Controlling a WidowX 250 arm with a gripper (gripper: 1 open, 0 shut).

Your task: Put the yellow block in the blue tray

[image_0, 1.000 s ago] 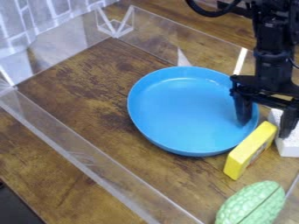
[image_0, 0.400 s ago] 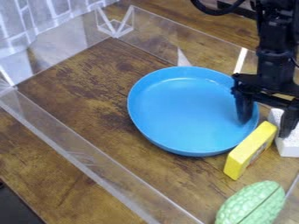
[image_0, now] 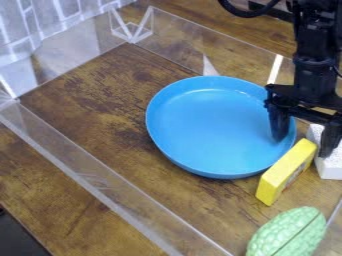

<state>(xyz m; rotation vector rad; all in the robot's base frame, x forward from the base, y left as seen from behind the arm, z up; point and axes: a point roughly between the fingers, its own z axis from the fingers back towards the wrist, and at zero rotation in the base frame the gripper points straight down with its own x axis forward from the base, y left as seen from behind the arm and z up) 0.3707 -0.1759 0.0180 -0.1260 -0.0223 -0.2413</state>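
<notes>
Hanging low with its black fingers spread apart and gripping nothing, the tool (image_0: pixel 303 118) stands over the far end of the elongated bright yellow rectangular block (image_0: pixel 287 171), which lies flat on the dark wooden bench (image_0: pixel 100 110) and runs from under the tool toward the near edge of the view. The large round shallow bright blue plastic tray (image_0: pixel 214 125) sits just to the tool's left, its raised rim touching or all but touching the block, and its floor is bare, so by my reading nothing of the task is done: the grasp, the lift and the drop all remain. One finger appears to hang beside the tray rim and the other by a white-grey speckled block (image_0: pixel 330 155) on the tool's right; whether either touches the yellow block I cannot tell. Room is tight there, with the rim on one side and the speckled block on the other. A green ribbed rounded object (image_0: pixel 289 234) lies beyond the block's near end. Clear plastic walls (image_0: pixel 80 165) fence the bench, well off to the left, leaving open room above the tray.
</notes>
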